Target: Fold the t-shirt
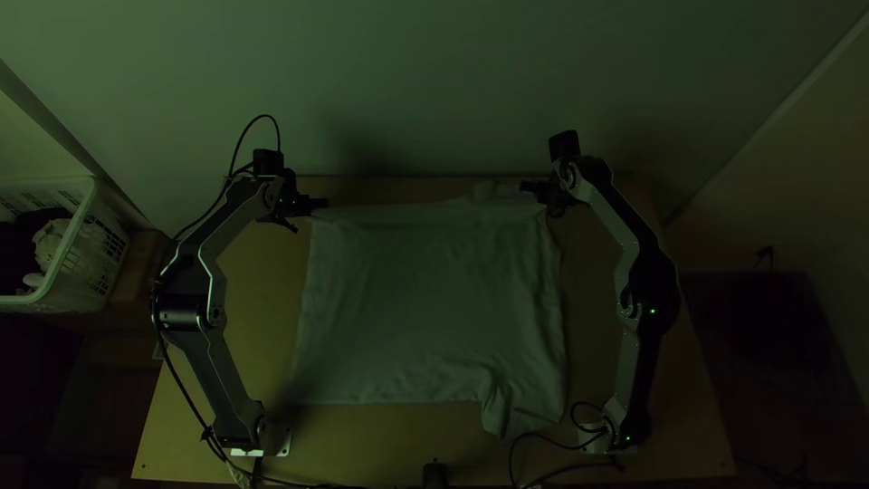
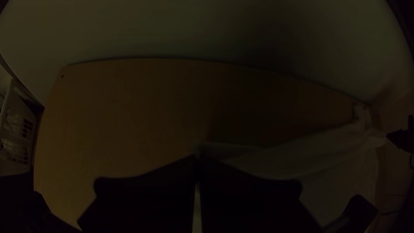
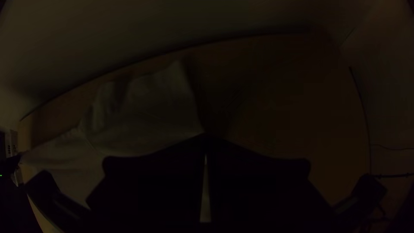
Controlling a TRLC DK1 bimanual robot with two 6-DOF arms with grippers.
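Overhead: shirt spread | wrist views: left end effector, right end effector pinching it

The t-shirt is plain and pale, the basket white.

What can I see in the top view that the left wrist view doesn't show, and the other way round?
Top view: the t-shirt's near edge, with a bunched part jutting toward the robot, and a black cable looping above the left arm.

Left wrist view: a small dark dot near a corner of the wooden table.

Both: the t-shirt, its far corners at the left end effector and right end effector, the table and the white basket.
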